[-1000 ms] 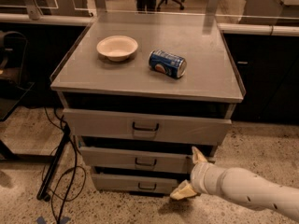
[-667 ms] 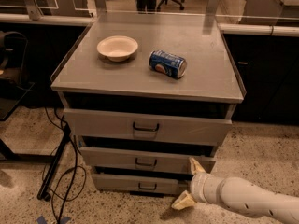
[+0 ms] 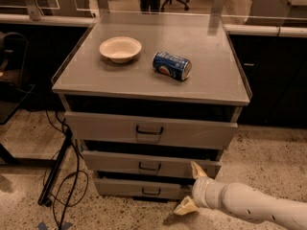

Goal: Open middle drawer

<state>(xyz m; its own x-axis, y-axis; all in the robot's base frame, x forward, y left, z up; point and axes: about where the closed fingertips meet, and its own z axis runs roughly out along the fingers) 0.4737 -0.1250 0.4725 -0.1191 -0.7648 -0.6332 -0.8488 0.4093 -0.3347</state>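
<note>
The middle drawer (image 3: 120, 163) is a grey front with a small black loop handle (image 3: 149, 166) at its centre, between a taller top drawer (image 3: 110, 127) and the lowest drawer (image 3: 120, 188). It stands pulled out a little, with a dark gap above it. My gripper (image 3: 193, 188) on a white arm comes in from the lower right. Its two cream fingers are spread apart, the upper fingertip (image 3: 196, 168) against the right end of the middle drawer front, the lower one (image 3: 184, 207) near the floor. It holds nothing.
On the cabinet top (image 3: 211, 75) sit a white bowl (image 3: 120, 48) and a blue soda can (image 3: 171, 65) on its side. Black cables and a stand leg (image 3: 57, 176) lie on the floor at the left. Dark counters run behind the cabinet.
My gripper and arm have moved down and a little left along the right side of the drawers. The drawers, bowl and can have not moved.
</note>
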